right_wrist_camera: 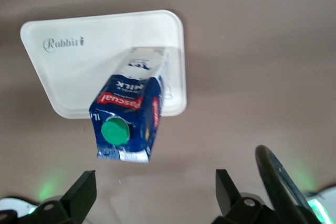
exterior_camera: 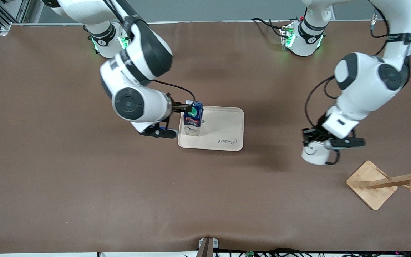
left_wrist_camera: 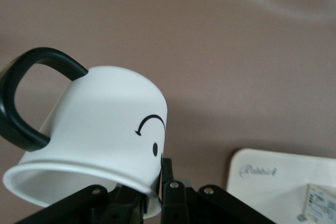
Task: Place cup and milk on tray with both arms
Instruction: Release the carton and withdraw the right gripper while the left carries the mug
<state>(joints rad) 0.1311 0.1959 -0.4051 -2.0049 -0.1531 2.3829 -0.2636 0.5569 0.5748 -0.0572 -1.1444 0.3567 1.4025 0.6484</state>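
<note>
Standing upright on the tray [exterior_camera: 223, 130], at its end toward the right arm, I see the milk [exterior_camera: 193, 119]. My right gripper [exterior_camera: 184, 106], released with fingers spread, is just beside the carton top. My left gripper [exterior_camera: 316, 141] is clenched on the cup [exterior_camera: 314, 153], lifted over bare table near a wooden rack [exterior_camera: 373, 184] partly cut off.

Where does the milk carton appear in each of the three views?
Front view: the milk stands upright on the tray, at the end toward the right arm.
Left wrist view: only a corner shows, on the tray.
Right wrist view: mid-picture, green cap visible.
Shared landmark: the tray's "Rabbit" word.
</note>
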